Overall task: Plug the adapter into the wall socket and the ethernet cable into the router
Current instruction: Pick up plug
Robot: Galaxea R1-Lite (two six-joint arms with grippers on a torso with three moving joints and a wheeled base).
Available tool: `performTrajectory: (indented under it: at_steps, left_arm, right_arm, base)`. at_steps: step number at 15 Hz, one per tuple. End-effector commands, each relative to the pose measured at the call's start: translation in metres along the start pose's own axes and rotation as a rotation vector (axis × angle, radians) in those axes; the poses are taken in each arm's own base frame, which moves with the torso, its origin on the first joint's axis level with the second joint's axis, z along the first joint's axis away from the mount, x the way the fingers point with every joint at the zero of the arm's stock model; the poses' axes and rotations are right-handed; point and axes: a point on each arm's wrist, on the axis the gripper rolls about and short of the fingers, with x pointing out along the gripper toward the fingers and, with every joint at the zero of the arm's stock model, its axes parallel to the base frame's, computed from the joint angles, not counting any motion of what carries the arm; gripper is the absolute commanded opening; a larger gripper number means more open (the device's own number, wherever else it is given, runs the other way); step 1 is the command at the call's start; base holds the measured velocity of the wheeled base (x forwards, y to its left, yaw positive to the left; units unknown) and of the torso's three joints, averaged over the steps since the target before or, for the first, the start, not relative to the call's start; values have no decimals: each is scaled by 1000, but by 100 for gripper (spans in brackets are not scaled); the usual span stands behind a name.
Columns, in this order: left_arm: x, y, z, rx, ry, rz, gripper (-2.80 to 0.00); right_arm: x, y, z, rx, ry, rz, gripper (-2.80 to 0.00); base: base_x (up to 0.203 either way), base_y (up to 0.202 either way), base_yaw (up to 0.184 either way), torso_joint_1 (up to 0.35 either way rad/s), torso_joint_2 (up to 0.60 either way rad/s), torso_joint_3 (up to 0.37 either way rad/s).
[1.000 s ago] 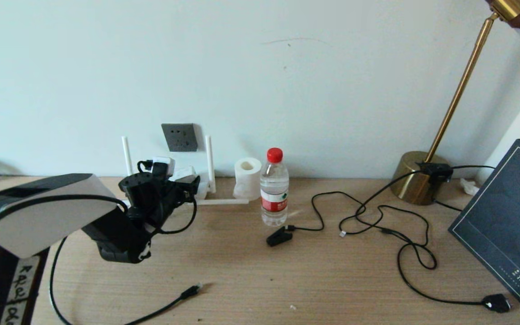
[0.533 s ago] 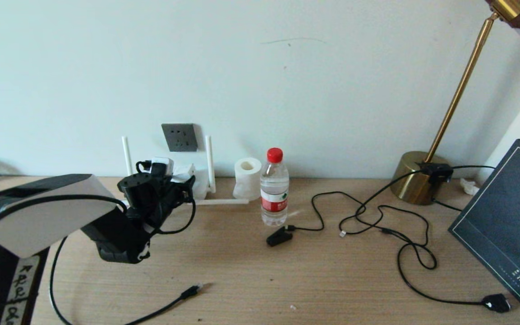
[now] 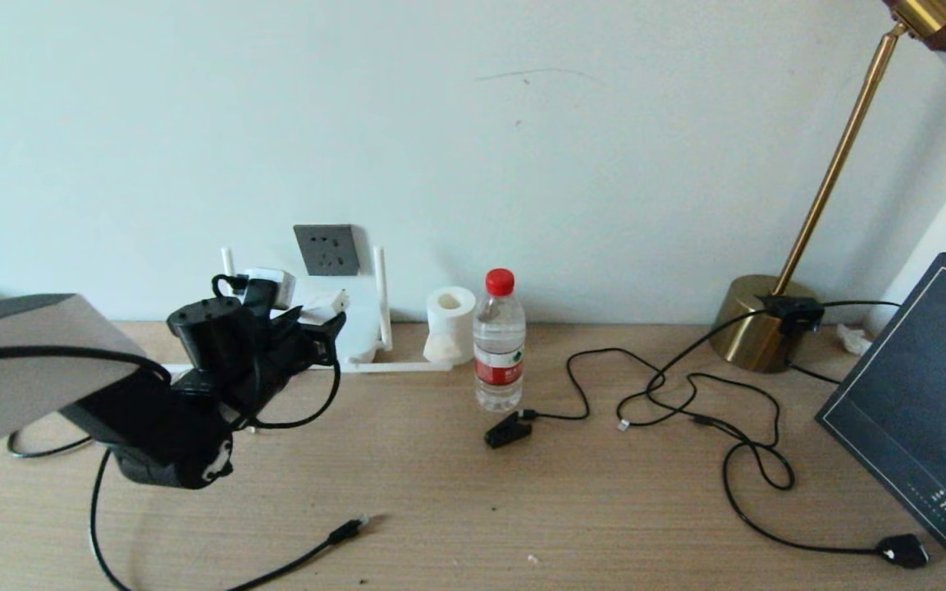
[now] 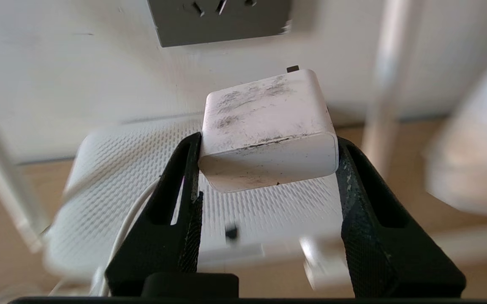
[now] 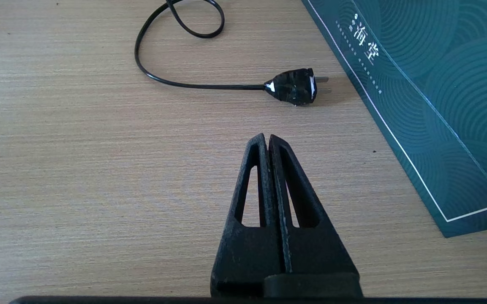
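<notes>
Two prongs to line up: left gripper clamped on adapter, just below wall socket. Next, carry adapter back from the wall, down to the front left. Right gripper closed empty, parked over desk.

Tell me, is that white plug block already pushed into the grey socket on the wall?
No. In the left wrist view the left end effector holds the adapter short of the wall socket.

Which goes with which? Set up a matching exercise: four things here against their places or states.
1. adapter
2. ethernet cable
3. water bottle
4. right gripper

A. upright beside the toilet roll
B. shut, empty, over the desk
C. clamped in the left gripper
D. connector end lying loose on the desk

Pairs: 1-C, 2-D, 3-A, 4-B
</notes>
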Motion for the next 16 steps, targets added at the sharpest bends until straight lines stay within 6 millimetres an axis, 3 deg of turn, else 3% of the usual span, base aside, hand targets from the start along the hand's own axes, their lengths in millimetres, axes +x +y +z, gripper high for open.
performTrajectory:
  at_steps: [1, 5, 8, 10, 12, 16]
  left_arm:
    - [-43, 6, 42, 0, -17, -6, -280]
    - [-118, 10, 65, 1, 215, -66, -280]
    - [-177, 10, 64, -29, 690, -172, -280]
    - [-204, 12, 82, -105, 918, -217, -280]
    - [-218, 14, 98, -179, 1095, -232, -280]
    - [-198, 13, 86, -248, 1263, -205, -280]
  right_arm:
    - [0, 0, 0, 0, 0, 0, -280]
    - [0, 0, 0, 0, 0, 0, -280]
    - [0, 0, 0, 0, 0, 0, -280]
    - [0, 0, 0, 0, 0, 0, -280]
    - [0, 0, 0, 0, 0, 0, -280]
    - [0, 0, 0, 0, 0, 0, -280]
  base:
    - [0, 0, 0, 0, 0, 0]
    - [0, 0, 0, 0, 0, 0]
    - [0, 0, 0, 0, 0, 0]
    - [0, 0, 0, 0, 0, 0]
    - [0, 0, 0, 0, 0, 0]
    - [0, 0, 0, 0, 0, 0]
